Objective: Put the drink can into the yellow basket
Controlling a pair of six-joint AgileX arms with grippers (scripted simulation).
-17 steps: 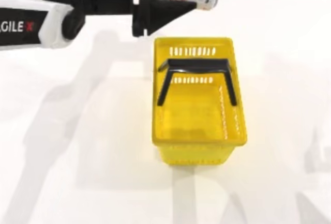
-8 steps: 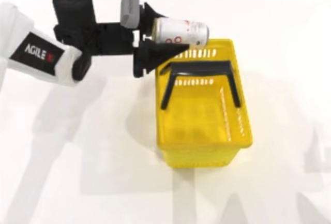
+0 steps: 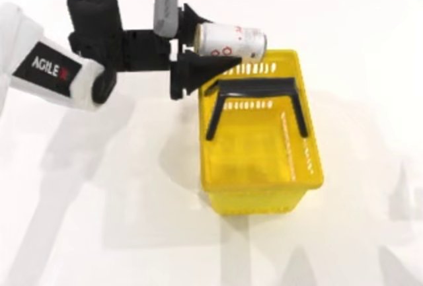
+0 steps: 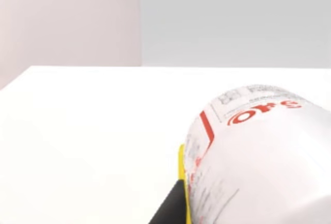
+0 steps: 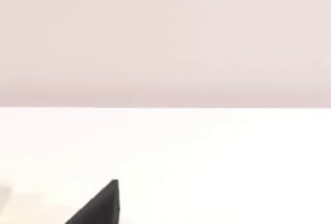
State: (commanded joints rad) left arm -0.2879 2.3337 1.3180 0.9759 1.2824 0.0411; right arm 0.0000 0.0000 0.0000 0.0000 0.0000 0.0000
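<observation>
I see bright, even, diffuse lighting in all three views. The white table (image 3: 99,233) is near overexposure and shows several soft, pale grey shadows fanning toward the near edge, indicating multiple overhead sources. The yellow basket (image 3: 310,167) casts a faint shadow at its base. In the left wrist view, the drink can (image 4: 258,162) fills the close foreground with soft edges.
</observation>
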